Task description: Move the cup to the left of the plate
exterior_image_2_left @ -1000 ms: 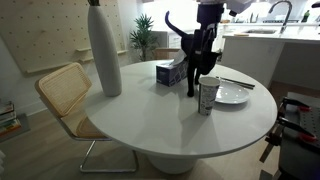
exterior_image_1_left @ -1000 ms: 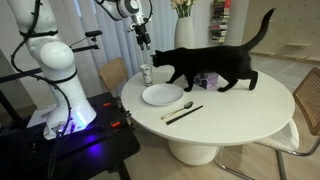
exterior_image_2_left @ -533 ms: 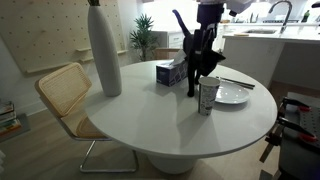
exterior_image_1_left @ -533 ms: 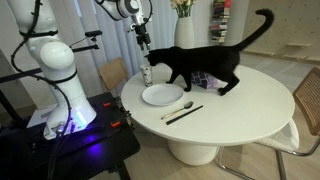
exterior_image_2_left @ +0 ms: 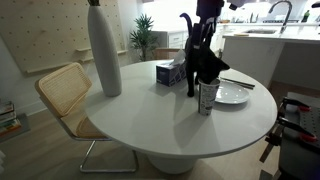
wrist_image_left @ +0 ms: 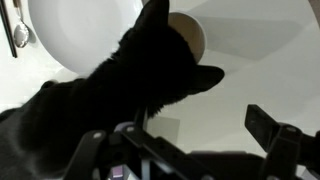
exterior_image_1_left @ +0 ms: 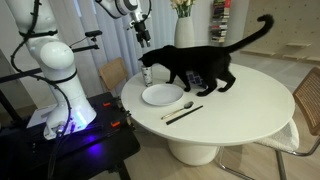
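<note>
cat (exterior_image_1_left: pixel 190 67) 1 | plate (exterior_image_1_left: pixel 160 95) 1 | cup (exterior_image_2_left: pixel 208 97) 1 | vase (exterior_image_2_left: pixel 104 50) 1 | box (exterior_image_2_left: pixel 170 73) 1 | spoon (wrist_image_left: pixel 21 36) 1

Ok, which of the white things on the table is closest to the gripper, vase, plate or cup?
The cup: small narrow cylinder just below the gripper, next to the cat, beside the wide flat plate; the tall vase stands farther off.

1. A round white table (exterior_image_1_left: pixel 255 100) stands on a thick white pedestal (exterior_image_1_left: pixel 190 150) and shows in both exterior views.
2. A cane-backed chair (exterior_image_2_left: pixel 62 88) on a thin metal frame sits just beside the table's edge. In an exterior view, a second chair (exterior_image_1_left: pixel 306 108) stands at another side.
3. The floor (exterior_image_1_left: pixel 265 165) is pale wood, evenly lit.
4. A light wall panel (exterior_image_2_left: pixel 40 35) with a fine dotted pattern rises behind the cane chair.
5. A leafy plant (exterior_image_2_left: pixel 143 36) stands at the back, in bright daylight.
6. A white kitchen unit (exterior_image_2_left: pixel 275 55) fills the far corner.
</note>
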